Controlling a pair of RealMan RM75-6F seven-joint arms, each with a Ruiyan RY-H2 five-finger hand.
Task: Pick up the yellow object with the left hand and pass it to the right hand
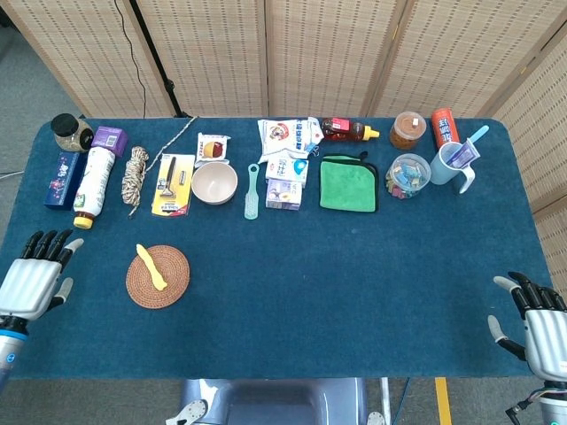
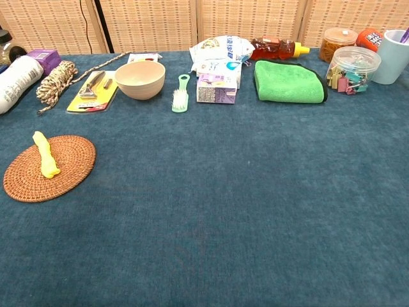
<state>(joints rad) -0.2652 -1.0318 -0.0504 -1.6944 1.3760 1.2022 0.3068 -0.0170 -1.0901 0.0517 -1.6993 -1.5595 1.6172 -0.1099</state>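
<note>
Your left hand (image 1: 35, 282) and right hand (image 1: 542, 326) are hovering empty, fingers spread, while the yellow object (image 1: 151, 266) is lying on the woven coaster (image 1: 173, 283).

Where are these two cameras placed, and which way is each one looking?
Head view: sits high, looking steeply down on the whole blue table; shows the left hand and right hand, both open at the near corners.
Chest view: sits lower, looking across the tabletop toward the screens behind; no part of the robot shows.
Shared: the yellow object on the woven mat, the bowl and green cloth.
</note>
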